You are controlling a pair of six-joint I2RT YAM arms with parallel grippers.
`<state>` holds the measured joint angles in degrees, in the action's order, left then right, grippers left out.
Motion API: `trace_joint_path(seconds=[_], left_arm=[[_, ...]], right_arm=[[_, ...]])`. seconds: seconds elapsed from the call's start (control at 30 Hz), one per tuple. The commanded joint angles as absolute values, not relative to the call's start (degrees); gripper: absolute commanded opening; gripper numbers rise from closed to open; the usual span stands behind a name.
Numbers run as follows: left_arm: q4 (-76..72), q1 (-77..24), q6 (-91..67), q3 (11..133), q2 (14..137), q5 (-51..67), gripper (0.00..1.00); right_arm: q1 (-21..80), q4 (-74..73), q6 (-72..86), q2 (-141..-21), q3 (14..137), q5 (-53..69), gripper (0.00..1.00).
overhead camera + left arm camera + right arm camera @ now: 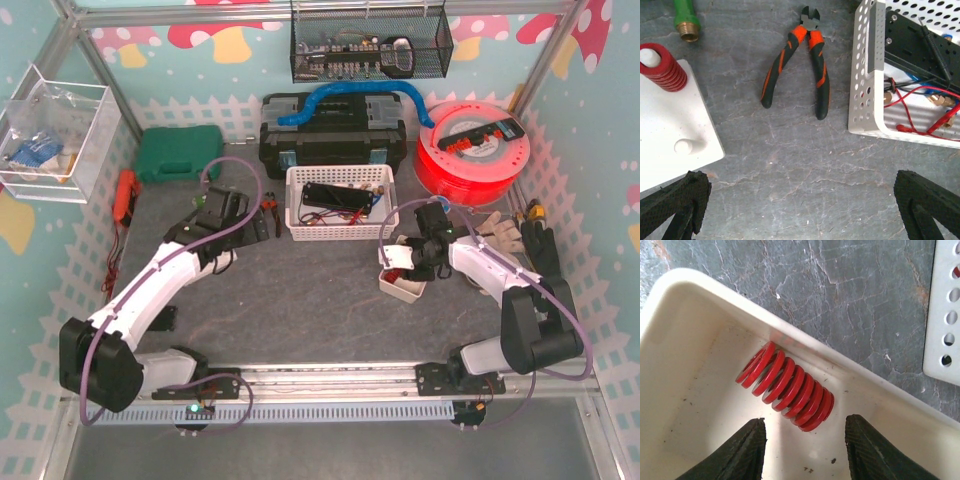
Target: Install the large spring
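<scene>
Red large spring (786, 387) lies on side in cream bin (700, 287), against bin wall. Right tool (806, 437) spread beside its end; centre on coils, lower, close gently. Left tool (800, 205) spread, near empty peg (686, 146).

**A:** Where is the large spring?

**B:** The red coil spring (785, 386) lies on its side in the cream bin (700, 290). It sits loose on the floor, close against one wall, with its axis running diagonally.

**A:** And the mount?

**B:** The white base plate (670, 125) lies flat. Its near peg (686, 145), a short white stub, stands bare. The far peg carries a second red spring (660, 67), upright, and the peg's rounded white tip shows at the top.
</scene>
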<state>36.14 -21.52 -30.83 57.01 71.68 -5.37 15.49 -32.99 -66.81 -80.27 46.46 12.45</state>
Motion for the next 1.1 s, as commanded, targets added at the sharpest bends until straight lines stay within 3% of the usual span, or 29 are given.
trace_joint_path(seconds=[0.0,0.67,0.87,1.07], left_arm=[[35.9,-21.9,-31.4,55.5,69.9,-5.6,0.99],[35.7,-21.9,-31.5,54.5,69.6,-6.0,0.99],[35.7,-21.8,-31.1,55.2,70.0,-6.4,0.99],[35.7,-21.9,-30.8,55.6,70.0,-6.6,0.99]], right_arm=[[16.4,-33.0,-71.9,-80.4,47.3,12.4,0.47],[19.2,-33.6,-73.1,-89.0,48.3,10.0,0.46],[19.0,-32.0,-72.0,-91.1,47.3,7.3,0.41],[18.9,-31.3,-72.4,-90.6,47.8,8.3,0.27]])
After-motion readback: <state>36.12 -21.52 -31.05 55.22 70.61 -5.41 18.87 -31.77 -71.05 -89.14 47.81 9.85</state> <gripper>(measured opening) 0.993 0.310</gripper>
